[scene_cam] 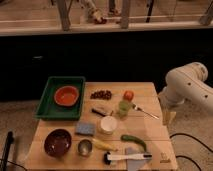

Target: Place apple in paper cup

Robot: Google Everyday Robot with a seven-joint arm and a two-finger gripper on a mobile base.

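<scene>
The apple [129, 95], small and red-orange, sits on the wooden table [150, 131] at the back, right of centre. The white paper cup [108, 125] stands upright near the table's middle, in front and to the left of the apple, its mouth empty. My white arm [186, 85] comes in from the right. The gripper [167, 115] hangs beside the table's right edge, to the right of the apple and apart from it. It holds nothing that I can see.
A pale yellow-green item [124, 107] lies between apple and cup, a fork to the right of it. Grapes [101, 94], green tray [47, 102] with orange bowl [67, 95], maroon bowl [57, 142], metal cup [84, 147], blue sponge [85, 128], banana [103, 145], green vegetable [134, 140], brush [127, 156].
</scene>
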